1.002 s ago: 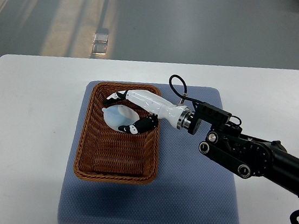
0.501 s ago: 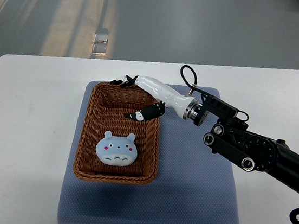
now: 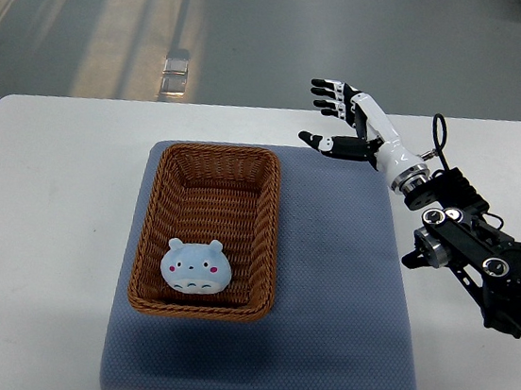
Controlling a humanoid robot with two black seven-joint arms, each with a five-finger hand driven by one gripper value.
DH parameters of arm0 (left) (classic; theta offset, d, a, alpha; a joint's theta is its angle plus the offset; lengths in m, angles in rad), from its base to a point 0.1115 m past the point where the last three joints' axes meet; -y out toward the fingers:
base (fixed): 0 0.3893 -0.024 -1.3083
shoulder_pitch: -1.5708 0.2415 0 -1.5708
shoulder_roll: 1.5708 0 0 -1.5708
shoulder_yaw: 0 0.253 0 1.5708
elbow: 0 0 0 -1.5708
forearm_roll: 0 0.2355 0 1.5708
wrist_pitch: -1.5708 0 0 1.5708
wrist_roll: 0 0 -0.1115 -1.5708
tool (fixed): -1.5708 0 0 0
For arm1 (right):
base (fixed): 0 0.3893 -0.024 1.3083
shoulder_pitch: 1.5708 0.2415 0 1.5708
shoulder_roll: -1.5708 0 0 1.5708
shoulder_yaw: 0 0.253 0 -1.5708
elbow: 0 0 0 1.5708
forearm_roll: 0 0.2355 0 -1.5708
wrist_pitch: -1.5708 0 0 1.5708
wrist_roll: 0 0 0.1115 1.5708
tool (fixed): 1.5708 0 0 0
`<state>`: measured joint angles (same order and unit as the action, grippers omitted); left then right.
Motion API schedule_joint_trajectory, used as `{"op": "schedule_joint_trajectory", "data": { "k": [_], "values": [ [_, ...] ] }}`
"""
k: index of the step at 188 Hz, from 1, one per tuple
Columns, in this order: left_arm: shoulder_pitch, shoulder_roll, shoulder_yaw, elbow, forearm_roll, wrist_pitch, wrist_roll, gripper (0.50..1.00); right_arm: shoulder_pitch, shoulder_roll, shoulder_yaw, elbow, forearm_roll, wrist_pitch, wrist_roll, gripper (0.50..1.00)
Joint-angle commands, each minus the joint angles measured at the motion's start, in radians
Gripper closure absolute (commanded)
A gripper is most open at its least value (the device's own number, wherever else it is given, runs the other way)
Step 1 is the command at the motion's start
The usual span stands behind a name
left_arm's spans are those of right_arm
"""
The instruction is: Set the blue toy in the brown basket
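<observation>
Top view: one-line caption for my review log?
Blue toy lies in the brown basket; right hand open above the table's far edge.

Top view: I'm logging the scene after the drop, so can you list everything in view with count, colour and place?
blue toy: one, pale blue with a face and pink cheeks, lying inside the basket at its near end.
brown basket: one, brown wicker, rectangular, on the left part of the mat.
mat: one, grey-blue, on the middle of the table.
table: one, white, under everything.
floor: grey, beyond the table, with a small shiny object on it.
right robot hand: one, white with black fingertips, fingers spread, holding nothing, over the table's far edge, clear of the basket.
</observation>
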<state>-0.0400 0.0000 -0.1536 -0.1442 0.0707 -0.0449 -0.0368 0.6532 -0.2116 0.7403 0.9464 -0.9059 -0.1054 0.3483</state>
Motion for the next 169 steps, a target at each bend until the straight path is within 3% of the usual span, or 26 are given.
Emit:
{"op": "schedule_joint_trajectory", "data": {
  "k": [1,73,169],
  "values": [
    [0.000,0.000,-0.001,0.000,0.000,-0.001,0.000,0.500,-0.029,-0.009,0.027,0.000,0.077,-0.002,0.000,0.646],
    [0.000,0.000,-0.001,0.000,0.000,0.000,0.000,0.500,-0.084,-0.015,0.082,0.000,0.202,-0.002,0.006,0.597],
    [0.000,0.000,-0.001,0.000,0.000,0.000,0.000,0.500,-0.087,-0.005,0.080,0.002,0.205,0.000,0.012,0.597]
  ]
}}
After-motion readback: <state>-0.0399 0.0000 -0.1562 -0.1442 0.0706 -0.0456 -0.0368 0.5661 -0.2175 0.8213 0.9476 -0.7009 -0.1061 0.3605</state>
